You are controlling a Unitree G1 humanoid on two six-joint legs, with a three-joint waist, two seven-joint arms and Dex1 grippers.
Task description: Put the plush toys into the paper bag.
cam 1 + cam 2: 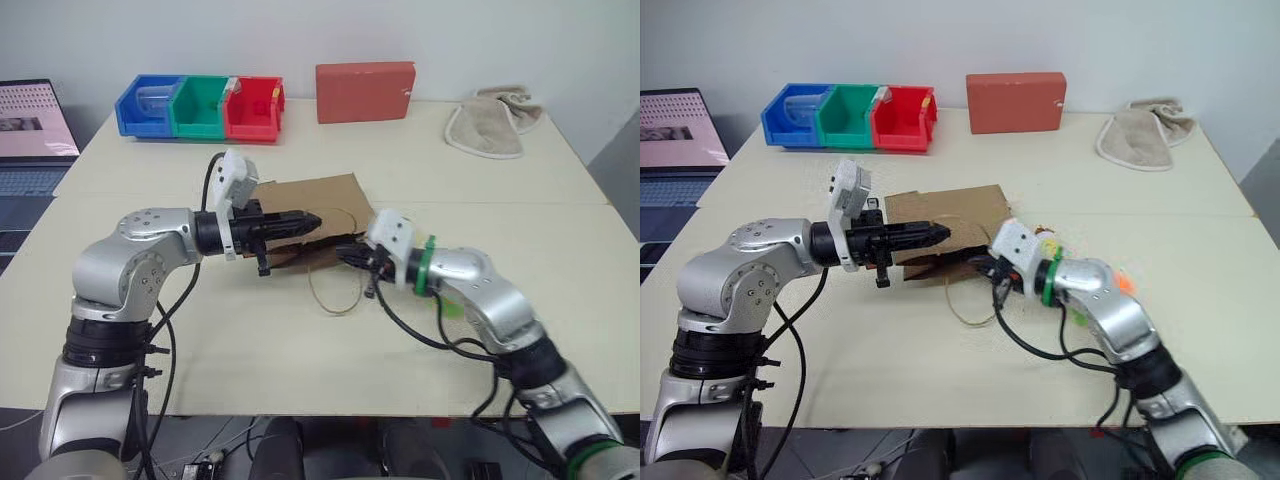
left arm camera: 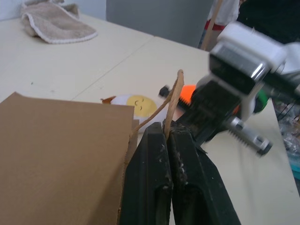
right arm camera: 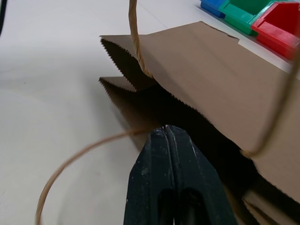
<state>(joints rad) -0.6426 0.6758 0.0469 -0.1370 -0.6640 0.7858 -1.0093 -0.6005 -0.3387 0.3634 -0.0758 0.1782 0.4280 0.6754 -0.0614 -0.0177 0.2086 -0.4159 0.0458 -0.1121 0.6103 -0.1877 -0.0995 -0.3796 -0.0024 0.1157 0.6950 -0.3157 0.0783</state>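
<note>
The flat-folding brown kraft paper bag (image 1: 310,215) lies on its side near the middle of the pale cream table (image 1: 250,350), its toothed mouth turned toward the robot and its closed bottom toward the far bins, so its long axis runs front to back. It looks light and thin-walled, likely to crease and to slide on the smooth top unless held, and its tan cord handles are the natural places to take it. The left gripper (image 2: 169,136) is clenched on the upper tan cord handle (image 2: 174,101), lifting the top lip. The right gripper (image 3: 167,136) is pressed closed at the lower lip, where the second cord loop (image 3: 70,164) trails onto the table; whether it pinches cord or paper I cannot tell. Just beside the bag, behind the right arm, lie the white egg-shaped plush toy with a yellow face (image 2: 133,104) and the round orange plush fruit (image 2: 189,92), both seemingly soft, light and squashable, easy to pinch anywhere on the body, and both outside the bag.
</note>
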